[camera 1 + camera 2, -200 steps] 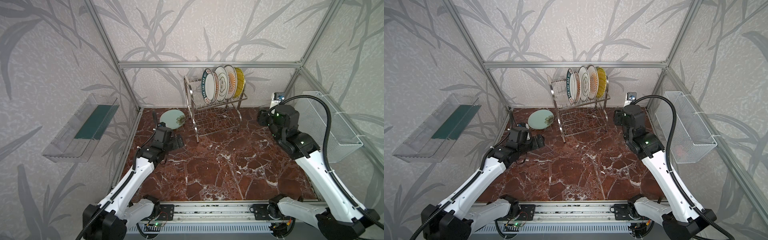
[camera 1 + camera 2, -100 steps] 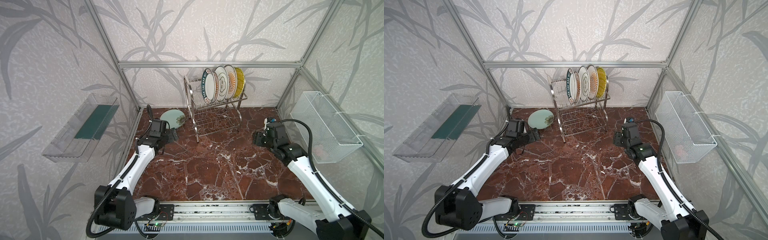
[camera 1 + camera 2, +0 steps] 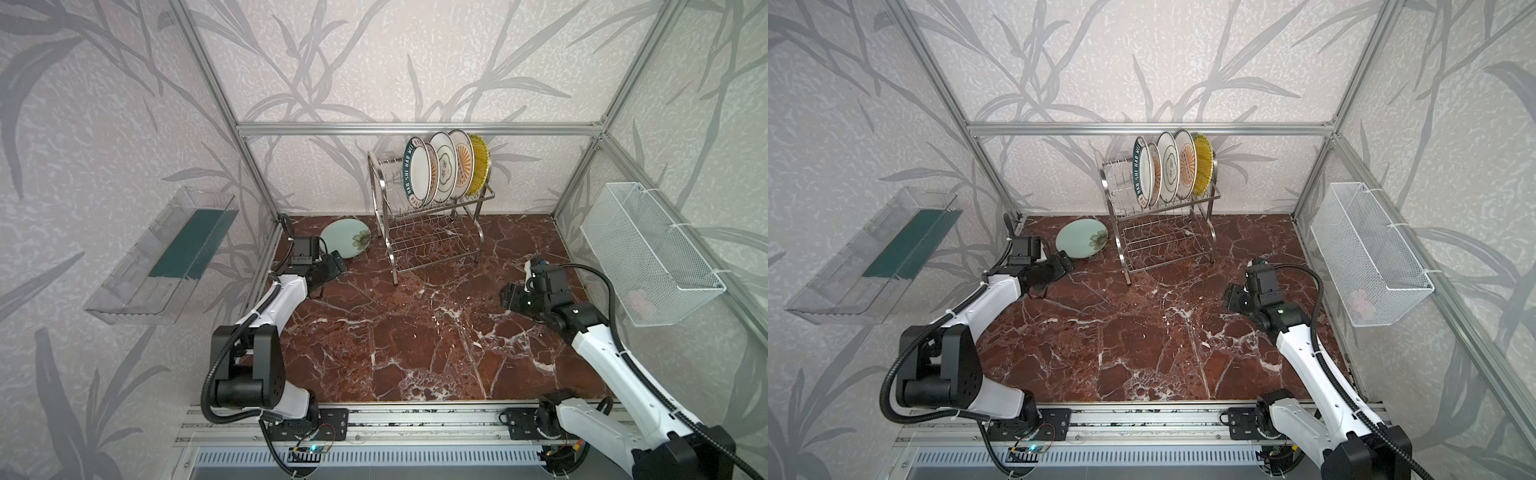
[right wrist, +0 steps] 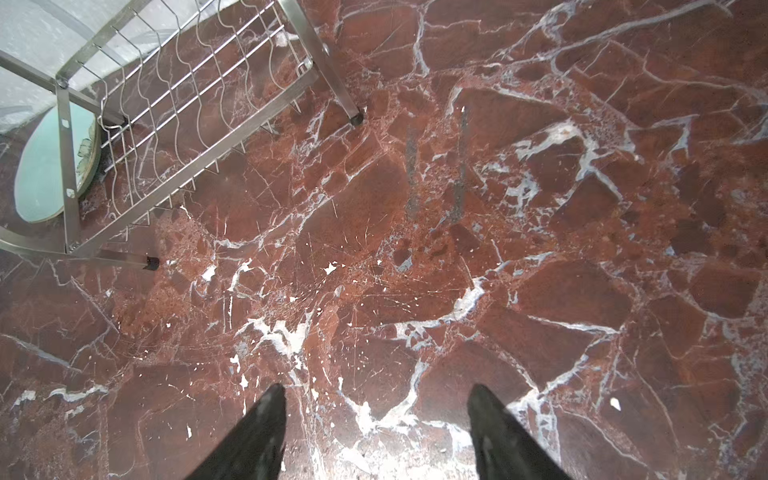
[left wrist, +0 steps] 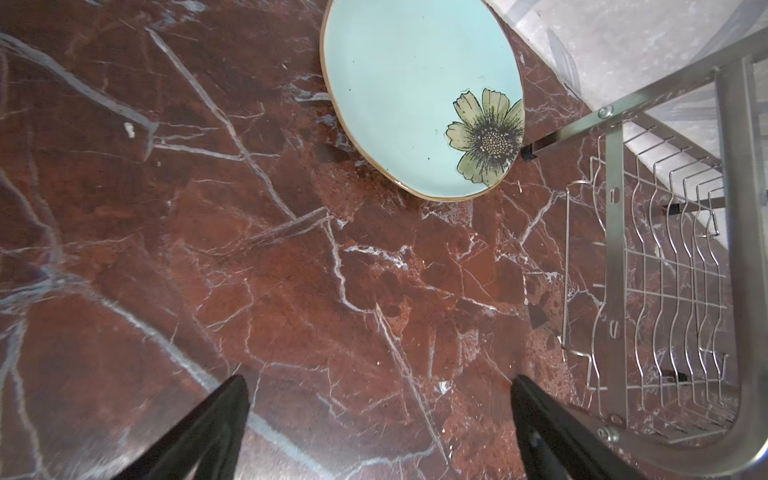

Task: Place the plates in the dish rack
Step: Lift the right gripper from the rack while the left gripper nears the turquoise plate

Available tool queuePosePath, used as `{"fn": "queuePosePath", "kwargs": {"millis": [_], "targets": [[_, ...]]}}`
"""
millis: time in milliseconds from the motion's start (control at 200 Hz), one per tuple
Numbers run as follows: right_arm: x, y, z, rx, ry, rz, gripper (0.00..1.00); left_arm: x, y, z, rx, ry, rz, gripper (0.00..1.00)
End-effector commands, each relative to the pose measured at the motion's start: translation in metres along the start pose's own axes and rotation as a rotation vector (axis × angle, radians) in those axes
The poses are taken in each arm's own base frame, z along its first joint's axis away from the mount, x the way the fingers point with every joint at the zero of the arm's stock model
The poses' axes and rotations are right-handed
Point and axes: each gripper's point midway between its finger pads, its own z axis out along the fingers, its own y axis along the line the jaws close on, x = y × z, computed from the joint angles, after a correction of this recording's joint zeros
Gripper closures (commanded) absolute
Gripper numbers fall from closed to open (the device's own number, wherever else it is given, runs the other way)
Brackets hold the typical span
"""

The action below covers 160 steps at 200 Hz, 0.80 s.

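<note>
Both arms have been brought lower than a second ago, and the right one has been pulled away from the dish rack (image 3: 428, 245).

At the left, the left gripper (image 3: 334, 266) is held wide open and empty, just beside the pale mint flower plate (image 3: 345, 238). That plate seems to lie flat, near the rack's left leg. Five plates (image 3: 442, 168) are already stood up in the top shelf. The right gripper (image 3: 509, 297) is held partly open, empty, well apart from the rack.

A flat plate is hard to get under. It could be pushed along the smooth top into the rack leg. If only its thin edge is pinched, it could be dropped and chipped. If the rack is bumped, the standing plates could be shaken.

A shiny red-brown marble top (image 3: 395, 340) is seen, with white cracks. Grey leaf walls are held by metal bars. A clear plastic tray (image 3: 162, 257) is hung at the left and a white mesh basket (image 3: 648, 253) at the right.
</note>
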Motion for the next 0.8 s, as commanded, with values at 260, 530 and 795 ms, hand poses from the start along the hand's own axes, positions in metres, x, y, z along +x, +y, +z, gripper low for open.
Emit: {"fn": "queuePosePath", "kwargs": {"millis": [260,530,795], "targets": [[0.009,-0.012,-0.009,-0.004,0.004,0.027,0.31,-0.027,-0.010,0.051,0.077,-0.027,-0.140,0.14],[0.009,-0.016,-0.010,-0.005,0.005,0.035,0.31,-0.027,-0.009,0.081,0.121,-0.002,-0.220,0.18],[0.012,-0.013,-0.001,-0.022,0.028,0.040,0.31,-0.030,0.001,0.096,0.099,-0.014,-0.262,0.23]]}}
